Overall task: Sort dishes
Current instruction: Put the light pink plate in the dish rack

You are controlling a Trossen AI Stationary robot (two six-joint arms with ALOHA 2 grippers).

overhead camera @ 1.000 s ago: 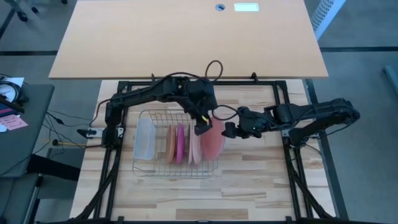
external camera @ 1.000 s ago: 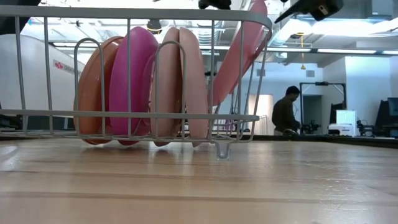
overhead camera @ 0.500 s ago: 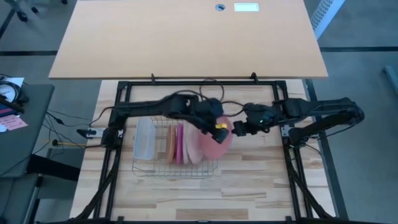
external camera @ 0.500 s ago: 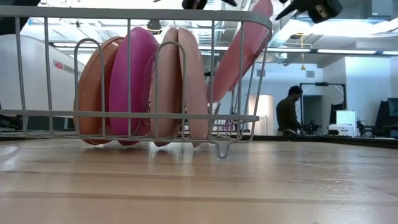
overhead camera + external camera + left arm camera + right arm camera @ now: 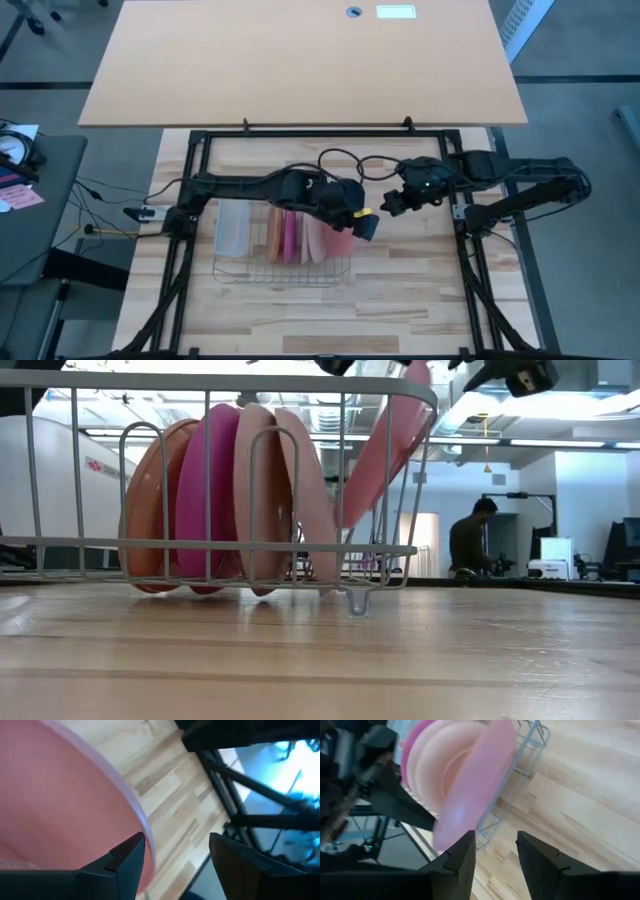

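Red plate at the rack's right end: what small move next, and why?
Probably lift the left gripper clear. Its fingers stand open, the red plate beside one finger rather than clamped, and the plate leans tilted against the wire rack end wall. The right gripper hangs open off to the side, holding nothing.

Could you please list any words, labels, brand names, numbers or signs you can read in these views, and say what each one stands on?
None can be read.
Red mark on the white plastic container in the silver wire rack, low view: too small and blurred to read.
Pink paper note on the grey side table, high view: any writing is too small to tell.
The round plastic plates carry no visible text.
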